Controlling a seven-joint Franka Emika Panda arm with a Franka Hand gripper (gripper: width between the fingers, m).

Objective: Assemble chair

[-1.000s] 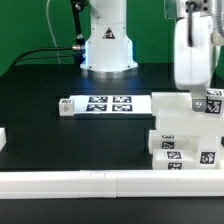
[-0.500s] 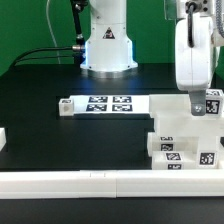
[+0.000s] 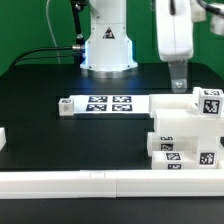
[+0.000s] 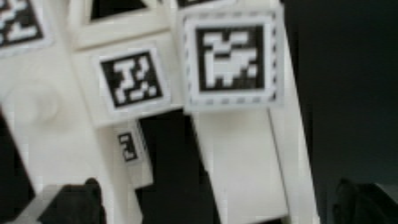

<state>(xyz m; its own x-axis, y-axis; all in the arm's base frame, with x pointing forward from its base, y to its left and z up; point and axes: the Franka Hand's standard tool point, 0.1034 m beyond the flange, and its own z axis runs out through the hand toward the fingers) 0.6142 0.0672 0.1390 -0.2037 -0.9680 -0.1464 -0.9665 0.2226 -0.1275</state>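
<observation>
Going left to right in the exterior view, a small white block (image 3: pixel 3 137) lies at the marker board's left end, well away from the hand; the marker board (image 3: pixel 105 104) lies flat between the block and the hand, lower than it and off to the exterior view's left; and the hand (image 3: pixel 178 78) itself hangs in the air with its fingers spread wide and nothing between them. Just below and to the exterior view's right of the hand stands the partly built chair (image 3: pixel 185 130), a stack of chunky white parts, with a tagged block (image 3: pixel 209 101) at its top corner closest to the fingertips. The wrist view looks straight down on tagged white slabs of the chair (image 4: pixel 196 110), with the two dark fingertips at the frame's edge on either side, clear of the plastic. The main risk appears to be the stack itself: the parts look merely seated on one another, so a sideways brush from a finger on the next approach could push the top block off or skew the whole pile. A descent that is off-centre could also land one fingertip on top of a slab rather than beside it, pressing the stack toward the long white rail (image 3: pixel 110 178) along the table's front edge.
</observation>
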